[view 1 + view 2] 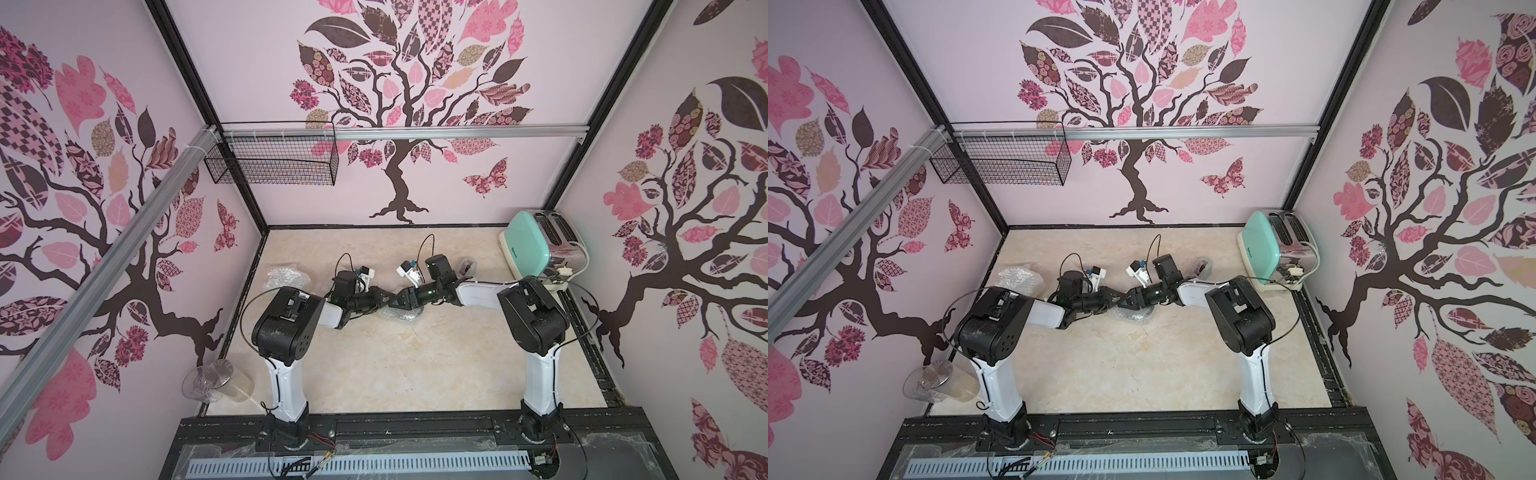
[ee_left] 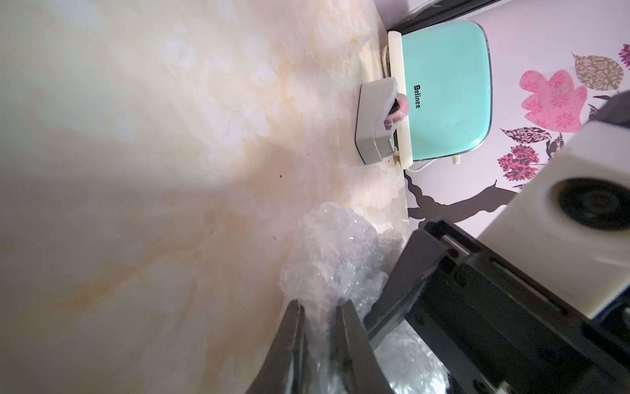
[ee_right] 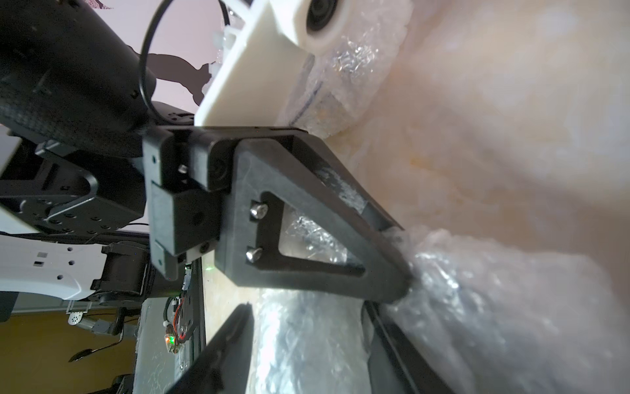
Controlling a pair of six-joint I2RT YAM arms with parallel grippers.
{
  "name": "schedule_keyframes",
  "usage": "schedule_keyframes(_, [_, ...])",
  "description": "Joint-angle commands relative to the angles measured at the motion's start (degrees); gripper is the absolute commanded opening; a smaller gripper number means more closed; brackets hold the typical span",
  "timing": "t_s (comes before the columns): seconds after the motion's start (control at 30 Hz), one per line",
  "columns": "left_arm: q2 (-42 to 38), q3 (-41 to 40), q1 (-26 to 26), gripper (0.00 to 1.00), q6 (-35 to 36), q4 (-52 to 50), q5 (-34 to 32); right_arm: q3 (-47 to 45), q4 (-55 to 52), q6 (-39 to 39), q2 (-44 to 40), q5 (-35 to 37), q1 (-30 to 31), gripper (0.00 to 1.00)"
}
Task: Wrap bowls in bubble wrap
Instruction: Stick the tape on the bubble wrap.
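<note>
Left end effector: pressed nearly together, pinching a fold of bubble wrap; plain only from left wrist.
Right end effector: spread astride that bubble wrap; unable to tell whether gripping.
Texture: clear, glossy, crinkled, lumpy.
Location: mid-counter.
Second bundle: blue line showing through, right wrist only.

We saw the left gripper pinching crumpled bubble wrap on the marbled table. The right gripper's spread jaws straddled the wrap.
</note>
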Motion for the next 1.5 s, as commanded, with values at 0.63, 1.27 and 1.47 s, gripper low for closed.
schedule_keyframes(0.63, [0.33, -2.04, -5.23, 0.00, 3.10, -2.99, -8.59, -5.02, -4.77, 7.10, -2.32, 11.10, 0.93, 0.59])
schedule_keyframes(1.27, [-3.15, -6.39, -5.98, 0.00, 3.51, 1.18, -13.11, -6.25, -10.46, 17.49, -7.32, 22.82, 0.92, 0.63])
schedule_keyframes(1.47, [-4.39, -7.78, -6.18, 0.00, 3.52, 2.39, -13.99, -7.11, -10.54, 18.50, -9.75, 26.51, 0.98, 0.64])
